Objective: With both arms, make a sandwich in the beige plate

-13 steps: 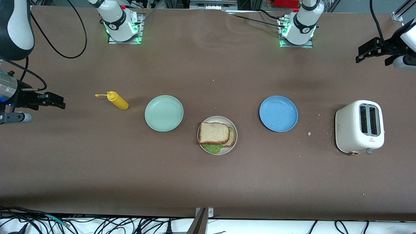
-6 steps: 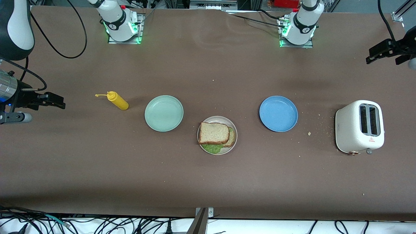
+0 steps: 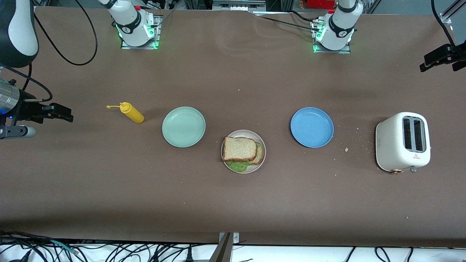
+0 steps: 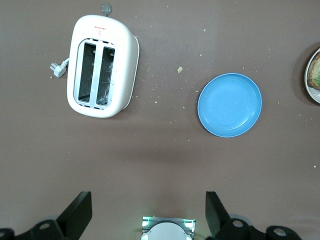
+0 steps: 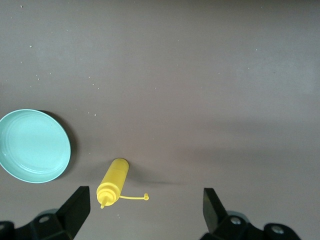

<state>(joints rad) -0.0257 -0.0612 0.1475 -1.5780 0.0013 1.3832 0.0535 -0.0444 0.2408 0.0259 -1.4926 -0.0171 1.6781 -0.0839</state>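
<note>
Retreating toward its table end since a second ago, your left gripper (image 3: 435,61) hangs released; right gripper (image 3: 60,112) unmoved, released; sandwich (image 3: 241,152) stays on beige plate (image 3: 261,144).

This is a robotics lab staged as a kitchen. Two arm bases (image 3: 136,27) with green lights are bolted along the top edge of a brown table (image 3: 233,203); loose cables (image 3: 109,253) crowd the bottom edge. A toaster (image 3: 402,142), plates (image 3: 184,127) and a mustard bottle (image 3: 132,112) serve as props.
</note>
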